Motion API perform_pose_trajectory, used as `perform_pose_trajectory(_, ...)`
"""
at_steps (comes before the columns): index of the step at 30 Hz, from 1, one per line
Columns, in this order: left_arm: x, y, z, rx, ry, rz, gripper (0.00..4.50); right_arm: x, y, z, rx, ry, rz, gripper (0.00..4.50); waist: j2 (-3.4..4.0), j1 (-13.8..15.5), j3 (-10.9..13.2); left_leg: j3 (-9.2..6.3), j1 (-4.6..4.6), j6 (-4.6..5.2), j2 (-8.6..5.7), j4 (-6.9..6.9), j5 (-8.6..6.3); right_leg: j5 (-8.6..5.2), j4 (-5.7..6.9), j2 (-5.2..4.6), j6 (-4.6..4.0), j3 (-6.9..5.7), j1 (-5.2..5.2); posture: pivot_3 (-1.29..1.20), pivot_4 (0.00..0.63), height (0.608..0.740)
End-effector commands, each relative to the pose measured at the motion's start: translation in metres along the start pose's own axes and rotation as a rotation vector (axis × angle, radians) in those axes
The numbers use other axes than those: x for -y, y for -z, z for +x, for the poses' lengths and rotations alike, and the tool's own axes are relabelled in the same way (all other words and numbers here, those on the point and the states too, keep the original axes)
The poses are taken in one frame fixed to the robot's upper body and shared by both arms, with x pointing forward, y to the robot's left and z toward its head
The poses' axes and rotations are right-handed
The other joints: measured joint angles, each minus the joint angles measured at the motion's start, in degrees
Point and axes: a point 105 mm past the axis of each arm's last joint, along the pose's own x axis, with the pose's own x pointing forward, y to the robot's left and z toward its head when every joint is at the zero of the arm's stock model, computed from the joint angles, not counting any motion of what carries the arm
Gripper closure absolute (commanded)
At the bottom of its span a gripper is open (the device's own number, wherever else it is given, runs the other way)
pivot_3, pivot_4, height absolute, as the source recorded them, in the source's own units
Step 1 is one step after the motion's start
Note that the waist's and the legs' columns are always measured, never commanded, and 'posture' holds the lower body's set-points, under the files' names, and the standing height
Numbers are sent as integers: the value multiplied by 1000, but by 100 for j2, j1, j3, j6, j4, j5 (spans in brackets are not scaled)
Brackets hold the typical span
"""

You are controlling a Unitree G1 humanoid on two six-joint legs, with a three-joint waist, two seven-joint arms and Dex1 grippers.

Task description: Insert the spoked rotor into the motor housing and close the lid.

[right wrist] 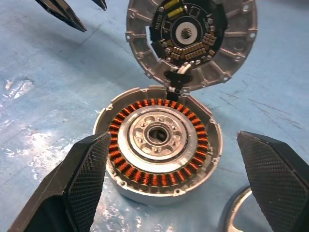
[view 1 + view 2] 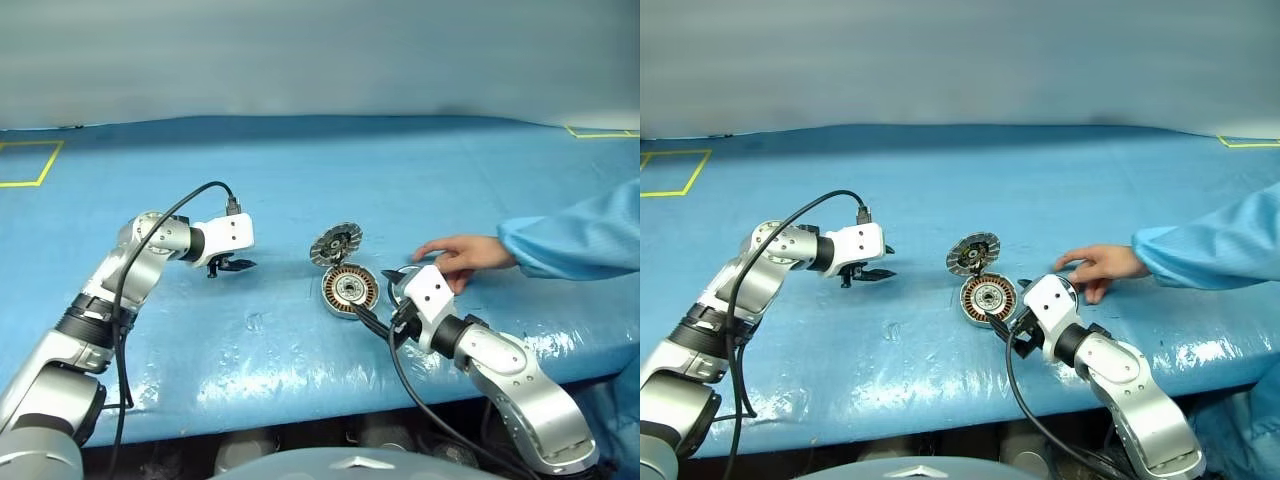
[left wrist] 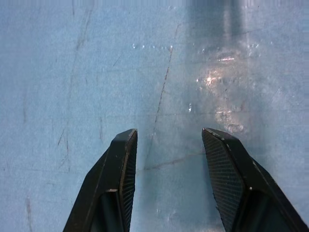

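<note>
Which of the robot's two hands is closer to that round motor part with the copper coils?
The right. Its open fingers sit to the right of the motor housing, right beside it. The left gripper hangs apart, off to the housing's left, open over bare blue table.

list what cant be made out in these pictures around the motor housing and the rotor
- Spoked rotor: in the right wrist view a curved silver rim beside the motor housing may be it, but the right end effector's finger and the bottom edge cut it off; spokes unseen.
- Person's hand: what lies under it on the table is hidden, head views.
- Lid: its outer face is turned away; top edge crops it.
</note>
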Motion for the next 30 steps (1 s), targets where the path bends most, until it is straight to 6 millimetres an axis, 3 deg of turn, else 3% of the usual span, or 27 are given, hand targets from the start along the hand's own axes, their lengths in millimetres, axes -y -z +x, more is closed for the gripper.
perform_pose_trajectory(1,1,-26,-10,180,-38,31,2243,9,-31,-12,119,11,-17,90,0,-7,0,0,0,0,2,1,0,0,1,-1,0,1,-1,0,150,740)
perform_pose_trajectory(3,6,-32,-12,258,-33,-11,2243,12,-35,-16,110,-7,-37,90,0,-16,0,1,1,0,6,0,0,1,2,0,1,2,-1,0,150,740)
perform_pose_trajectory(6,23,-37,-12,355,-21,-37,2243,33,-29,-23,7,20,-131,90,1,-9,0,3,4,2,21,3,-1,2,7,-2,1,6,1,0,150,740)
perform_pose_trajectory(10,50,-53,-5,511,-6,-121,2243,55,-12,-29,-205,-25,-254,90,2,5,-1,12,8,10,22,9,-5,-6,5,-6,-14,17,2,0,150,740)
perform_pose_trajectory(15,73,-52,4,507,6,-177,2243,73,-1,-30,-337,-87,-258,90,-2,5,-2,10,8,15,19,12,-5,-5,2,-6,-14,17,6,0,150,740)
perform_pose_trajectory(30,84,-37,5,433,-52,-236,2243,81,23,-18,-441,-169,-230,90,-1,21,-2,12,5,18,21,12,-7,-3,-3,-7,-13,20,4,0,150,740)
